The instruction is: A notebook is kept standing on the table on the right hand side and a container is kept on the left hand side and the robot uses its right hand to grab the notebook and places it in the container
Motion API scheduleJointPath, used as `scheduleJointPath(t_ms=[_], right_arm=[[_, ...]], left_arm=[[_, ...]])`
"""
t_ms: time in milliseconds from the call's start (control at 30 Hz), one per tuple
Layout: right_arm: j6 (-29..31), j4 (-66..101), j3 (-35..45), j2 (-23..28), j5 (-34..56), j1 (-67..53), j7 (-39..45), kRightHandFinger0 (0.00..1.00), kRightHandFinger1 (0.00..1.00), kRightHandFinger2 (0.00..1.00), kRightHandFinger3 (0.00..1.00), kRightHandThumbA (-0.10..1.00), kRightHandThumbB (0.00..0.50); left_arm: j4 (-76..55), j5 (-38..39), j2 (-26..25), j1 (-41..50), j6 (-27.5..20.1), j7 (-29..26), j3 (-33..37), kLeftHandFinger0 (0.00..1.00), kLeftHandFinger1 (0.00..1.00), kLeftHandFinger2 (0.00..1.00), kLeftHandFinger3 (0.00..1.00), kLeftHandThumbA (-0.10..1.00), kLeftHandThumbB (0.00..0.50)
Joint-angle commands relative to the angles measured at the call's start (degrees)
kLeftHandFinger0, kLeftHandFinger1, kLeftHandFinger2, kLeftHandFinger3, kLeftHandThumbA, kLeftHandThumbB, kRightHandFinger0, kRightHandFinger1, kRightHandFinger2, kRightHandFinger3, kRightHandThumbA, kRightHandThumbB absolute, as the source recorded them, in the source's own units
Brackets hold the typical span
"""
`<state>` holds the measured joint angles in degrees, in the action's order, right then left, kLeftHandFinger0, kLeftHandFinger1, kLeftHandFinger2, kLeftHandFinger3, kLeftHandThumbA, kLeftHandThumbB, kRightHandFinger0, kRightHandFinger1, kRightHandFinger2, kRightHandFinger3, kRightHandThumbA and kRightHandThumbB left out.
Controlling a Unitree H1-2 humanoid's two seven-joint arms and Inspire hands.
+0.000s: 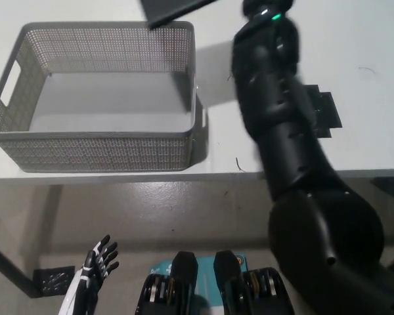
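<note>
Notebook [177, 9] aloft at the container's [98, 141] one o'clock corner.
Right hand [266, 8] mostly cropped, grip unclear; left hand [98, 257] open, low at seven o'clock.

The black right arm [282, 131] reaches up toward twelve o'clock, and the dark notebook [174, 10] hangs tilted above the far rim of the grey container [98, 141] on the white bench [354, 39]. The white left hand [95, 262] rests low at seven o'clock, fingers [105, 249] spread.
</note>
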<state>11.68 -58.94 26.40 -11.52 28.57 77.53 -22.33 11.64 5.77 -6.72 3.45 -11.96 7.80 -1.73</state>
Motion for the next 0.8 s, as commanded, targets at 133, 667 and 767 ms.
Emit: scheduleJointPath(t_ms=[133, 667, 767], right_arm=[[8.33, -8.83, -6.04, -2.01, -5.37, 7.51, 0.92, 0.0, 0.34, 0.75, 0.84, -0.1, 0.048], [4.92, -19.13, -24.11, -5.82, -18.99, 6.48, -2.26, 0.18, 0.31, 0.75, 0.77, 0.02, 0.197], [4.7, -19.15, -27.04, -5.9, -19.86, 5.49, 4.72, 0.33, 0.39, 0.67, 0.8, 0.44, 0.341]], left_arm=[[-0.76, 0.06, -0.52, 0.14, -1.51, 0.99, 0.22, 1.0, 1.0, 1.0, 1.0, 1.0, 0.294], [-2.4, 0.18, -0.37, -1.01, 0.7, 1.67, 1.01, 1.0, 1.0, 1.0, 1.0, 1.0, 0.297], [-2.3, -0.38, -0.67, -1.28, 1.25, 1.62, 1.31, 1.0, 1.0, 1.0, 1.0, 1.0, 0.302]])
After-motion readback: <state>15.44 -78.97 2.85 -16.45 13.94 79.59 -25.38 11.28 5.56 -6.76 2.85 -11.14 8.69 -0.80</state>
